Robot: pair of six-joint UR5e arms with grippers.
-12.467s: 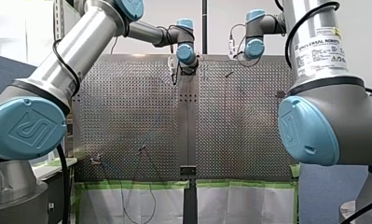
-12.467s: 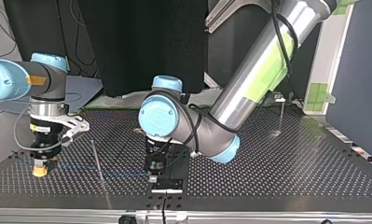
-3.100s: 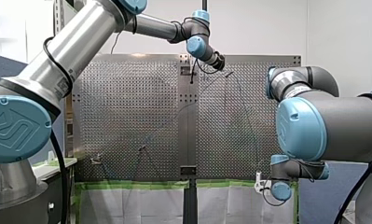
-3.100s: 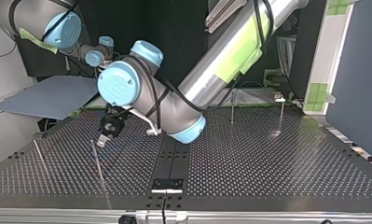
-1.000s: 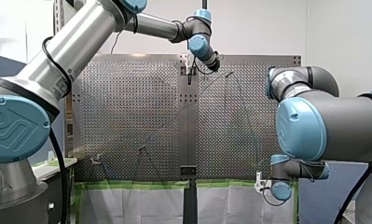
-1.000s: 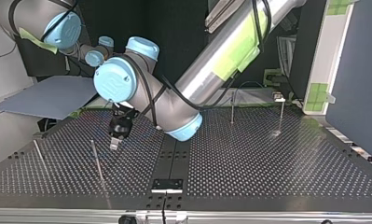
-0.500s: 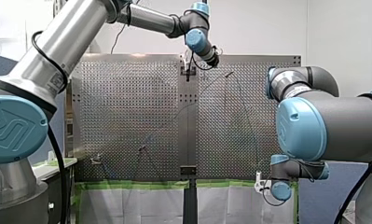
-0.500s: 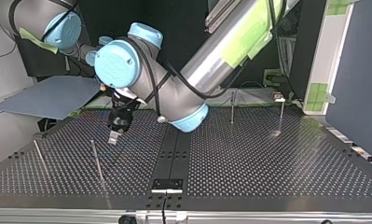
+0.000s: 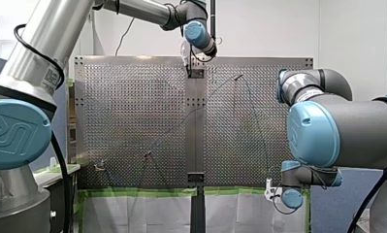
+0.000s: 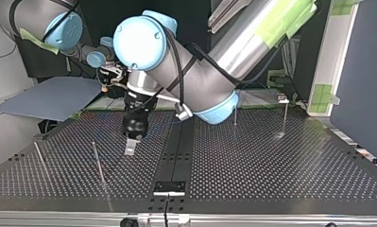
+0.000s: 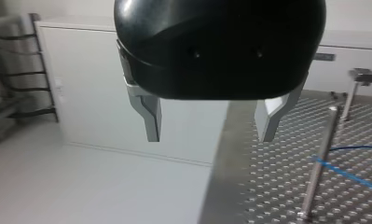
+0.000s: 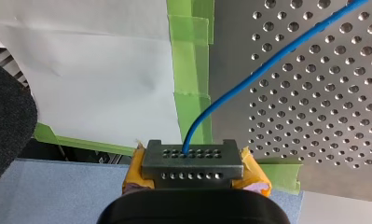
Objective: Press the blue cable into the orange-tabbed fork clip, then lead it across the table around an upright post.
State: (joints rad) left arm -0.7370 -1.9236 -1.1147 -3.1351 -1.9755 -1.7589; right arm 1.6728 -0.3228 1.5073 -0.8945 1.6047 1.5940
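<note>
Blue cable (image 12: 267,60): pinched in my right gripper (image 12: 192,156), yellow-padded, closed, just off the edge of the perforated metal table (image 12: 314,102); farther along, reaching a slim upright metal post (image 11: 320,163). My left gripper (image 11: 210,123): metal fingers spread, empty, aloft.

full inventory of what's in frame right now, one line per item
table: one, perforated metal, under the left arm.
posts: four, thin metal; two at the top view's left, two at its far right.
cable: one, blue, runs over the table into the right gripper.
tape: green strips, along the table's edge.
paper: white, beyond the tape.
board: one, grey-blue, off the table at the top view's left.
left gripper: black, metal fingers, open, empty, above the table.
right gripper: yellow pads, shut on the cable, beside the taped edge.
</note>
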